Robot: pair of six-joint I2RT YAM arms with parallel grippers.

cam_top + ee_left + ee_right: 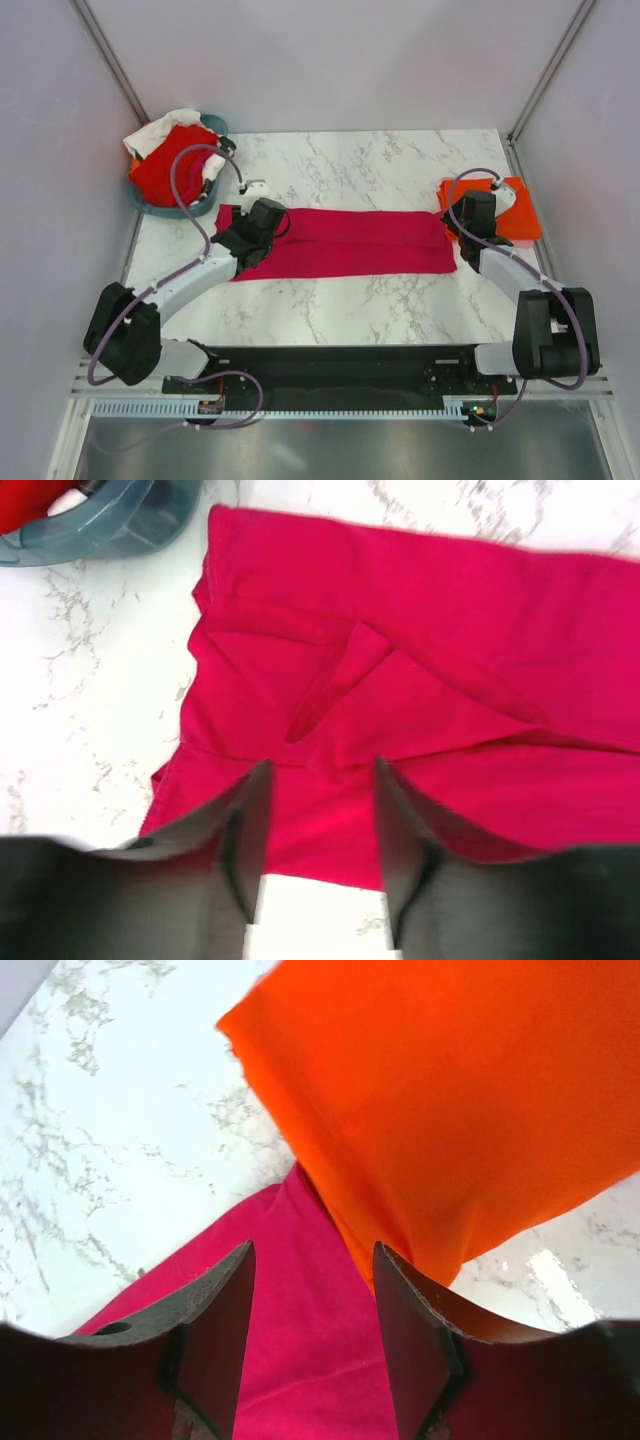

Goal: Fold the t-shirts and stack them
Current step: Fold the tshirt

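**Pink shirt laid long on the table; left gripper and right gripper both spread apart**

Top view: The pink shirt lies flat as a long band running left to right across the middle of the marble table. The left gripper sits over its left end and the right gripper over its right end. At the far right, a folded orange shirt lies flat, meeting the pink shirt's right end. At the far left, a teal basket holds a red shirt. A white shirt is bunched on the basket's far side.

Left wrist view: The two dark fingers stand apart with a clear gap, and nothing is clamped between them. Creased pink cloth with a small folded flap lies below and beyond the fingers. Bare marble shows in the gap nearest the camera. The basket's rim shows at the far left.

Right wrist view: The fingers are parted here too and hold nothing. Pink cloth lies beneath them. The orange shirt's corner meets the pink cloth just beyond the right finger.
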